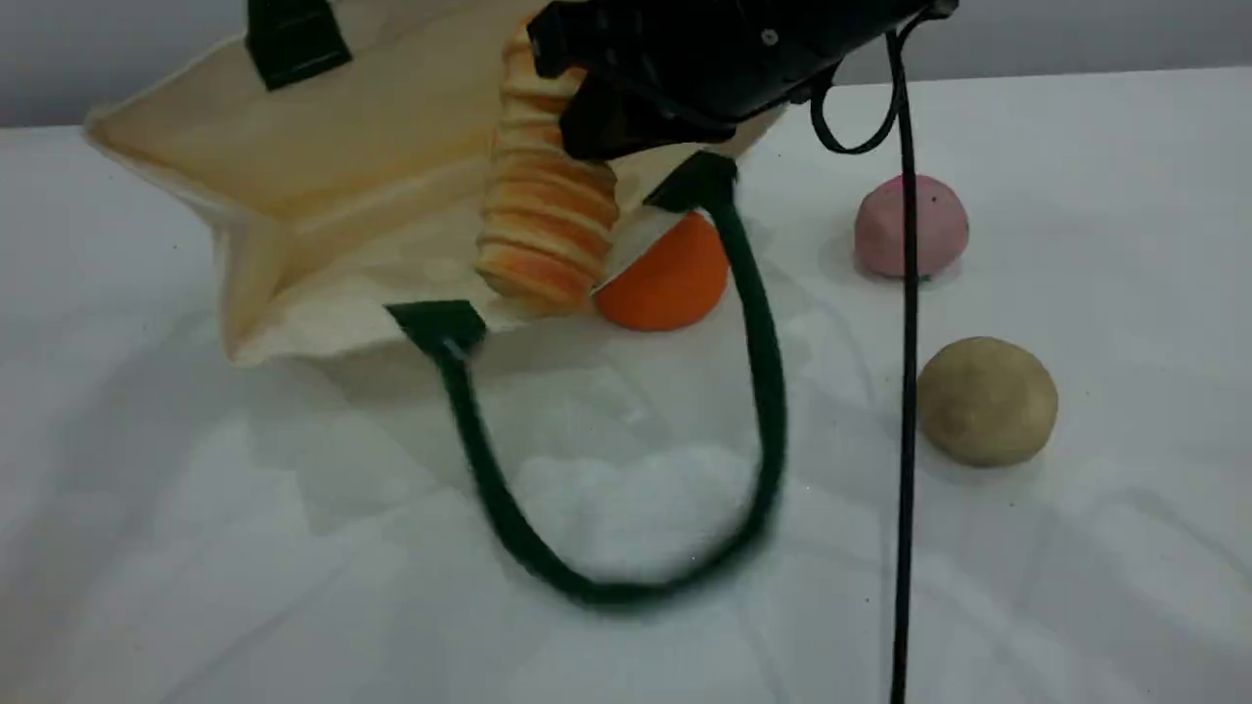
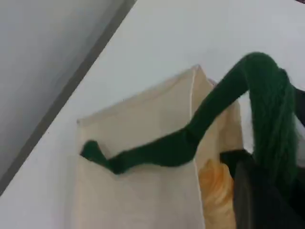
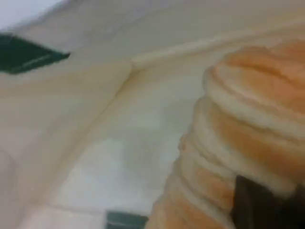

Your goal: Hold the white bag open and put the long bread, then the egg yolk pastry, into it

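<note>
The white bag (image 1: pixel 293 176) lies on its side, its mouth open toward the camera. One green handle (image 1: pixel 763 391) droops onto the table. The other green handle (image 2: pixel 267 105) is raised, with my left gripper (image 2: pixel 267 191) shut on it; that gripper is outside the scene view. My right gripper (image 1: pixel 587 127) is shut on the upper end of the long bread (image 1: pixel 548 215), which hangs steeply with its lower end inside the bag's mouth. In the right wrist view the long bread (image 3: pixel 248 143) fills the right side against the bag's lining (image 3: pixel 95 119). The egg yolk pastry (image 1: pixel 988 401) rests on the table at the right.
An orange fruit (image 1: pixel 670 279) sits just behind the bag's right edge. A pink ball (image 1: pixel 912 227) lies at the back right. A black cable (image 1: pixel 905 391) hangs from the right arm down across the view, just left of the pastry.
</note>
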`<state>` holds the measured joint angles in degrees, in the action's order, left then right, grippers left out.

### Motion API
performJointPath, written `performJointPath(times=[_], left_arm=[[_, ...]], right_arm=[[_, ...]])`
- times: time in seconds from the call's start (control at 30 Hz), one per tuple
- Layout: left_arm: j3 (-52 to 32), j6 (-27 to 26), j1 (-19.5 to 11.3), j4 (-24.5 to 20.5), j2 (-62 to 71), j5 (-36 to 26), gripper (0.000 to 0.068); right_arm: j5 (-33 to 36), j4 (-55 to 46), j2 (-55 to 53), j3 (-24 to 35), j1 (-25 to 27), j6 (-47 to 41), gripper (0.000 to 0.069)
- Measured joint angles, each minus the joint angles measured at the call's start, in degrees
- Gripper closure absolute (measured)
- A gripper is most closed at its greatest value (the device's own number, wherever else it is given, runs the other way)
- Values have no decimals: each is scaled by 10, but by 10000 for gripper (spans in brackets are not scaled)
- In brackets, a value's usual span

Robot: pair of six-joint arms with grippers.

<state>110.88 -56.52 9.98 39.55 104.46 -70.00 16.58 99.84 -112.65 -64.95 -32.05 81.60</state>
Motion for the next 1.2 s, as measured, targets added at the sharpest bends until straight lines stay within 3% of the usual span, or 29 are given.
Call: performJointPath(times=[0.27,0.53,0.67,0.83,0.93,1.2], left_arm=[[0,0,0,13,0,1,598],[0,0,0,12,0,1,598],[0,0,0,12,0,1,598],[0,0,0,10,0,0,598],[0,0,0,10,0,0,598],[0,0,0,9,0,0,598]], right_arm=[[-34,0,0,-20,0,-114,647],[-78,3,0,-29,1,-71,621],[-47,2,0,-29,1,-68,505],[-12,0,1,-29,1,-69,250],[9,0,6,-29,1,-64,156],[31,-34,64,-29,1,-87,123]])
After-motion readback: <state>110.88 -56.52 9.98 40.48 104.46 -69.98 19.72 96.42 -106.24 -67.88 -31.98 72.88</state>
